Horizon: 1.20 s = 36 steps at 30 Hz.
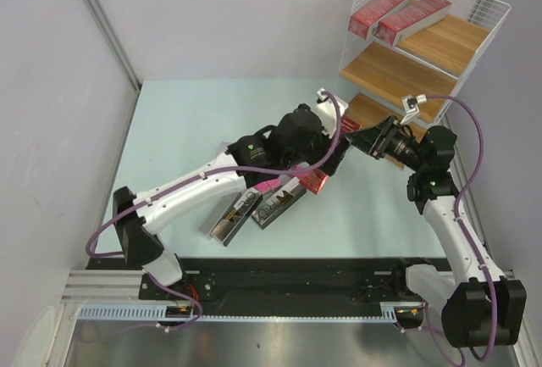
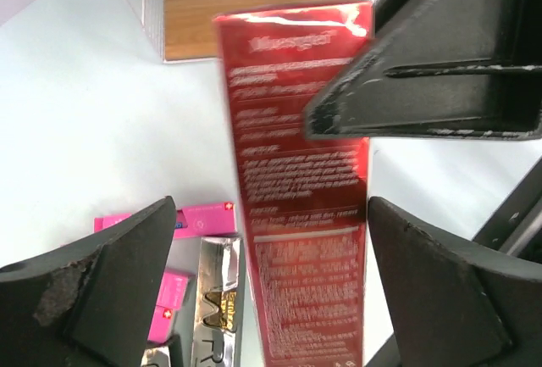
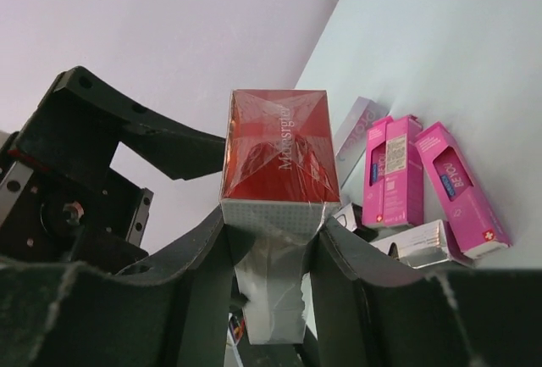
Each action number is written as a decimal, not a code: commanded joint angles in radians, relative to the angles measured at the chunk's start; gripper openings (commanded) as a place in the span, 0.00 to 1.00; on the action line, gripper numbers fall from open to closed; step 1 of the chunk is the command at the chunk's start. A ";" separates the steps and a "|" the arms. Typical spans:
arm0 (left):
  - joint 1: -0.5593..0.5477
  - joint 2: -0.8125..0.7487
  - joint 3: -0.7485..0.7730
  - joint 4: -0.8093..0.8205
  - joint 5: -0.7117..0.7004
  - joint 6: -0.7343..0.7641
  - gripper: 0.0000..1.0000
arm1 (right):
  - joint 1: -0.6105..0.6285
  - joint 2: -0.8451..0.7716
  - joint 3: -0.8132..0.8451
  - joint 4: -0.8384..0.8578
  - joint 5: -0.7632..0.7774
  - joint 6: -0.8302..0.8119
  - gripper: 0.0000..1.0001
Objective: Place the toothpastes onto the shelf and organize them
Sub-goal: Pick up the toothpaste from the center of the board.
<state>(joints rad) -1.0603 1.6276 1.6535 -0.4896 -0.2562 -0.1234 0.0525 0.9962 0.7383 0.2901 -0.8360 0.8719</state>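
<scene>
A dark red toothpaste carton (image 3: 279,147) is held in the air between both arms, in front of the shelf (image 1: 398,70). My right gripper (image 3: 271,248) is shut on its middle stretch. My left gripper (image 2: 271,274) is open around the same carton (image 2: 296,180): its right finger is at the carton's edge and its left finger (image 2: 110,282) stands well clear. Two more red cartons (image 1: 381,9) (image 1: 415,16) lie on the shelf's top board. Pink cartons (image 3: 394,172) and silver cartons (image 1: 230,219) (image 1: 279,204) lie on the table below.
The shelf's middle board (image 1: 385,66) is bare; its lower board (image 2: 254,2) lies just beyond the held carton. White wire sides enclose the shelf. The left arm (image 1: 212,180) reaches over the pile of cartons. A grey wall (image 1: 51,87) runs along the left.
</scene>
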 commanded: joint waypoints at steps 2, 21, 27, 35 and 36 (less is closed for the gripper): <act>0.153 -0.144 0.005 0.072 0.115 -0.063 1.00 | -0.045 -0.037 0.039 0.109 -0.032 0.068 0.30; 0.457 -0.206 -0.353 0.956 1.089 -0.627 1.00 | -0.191 -0.038 0.337 0.345 0.067 0.223 0.30; 0.444 -0.167 -0.363 1.066 1.117 -0.719 1.00 | -0.191 -0.021 0.392 0.365 0.092 0.240 0.30; 0.367 -0.063 -0.276 1.120 1.127 -0.746 0.95 | -0.189 -0.018 0.403 0.397 0.092 0.282 0.29; 0.361 -0.051 -0.265 1.117 1.126 -0.742 0.93 | -0.189 -0.019 0.403 0.394 0.092 0.283 0.29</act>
<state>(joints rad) -0.6621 1.5330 1.3113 0.5537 0.8440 -0.8364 -0.1349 0.9874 1.0855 0.6109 -0.7742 1.1198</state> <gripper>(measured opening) 0.954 0.403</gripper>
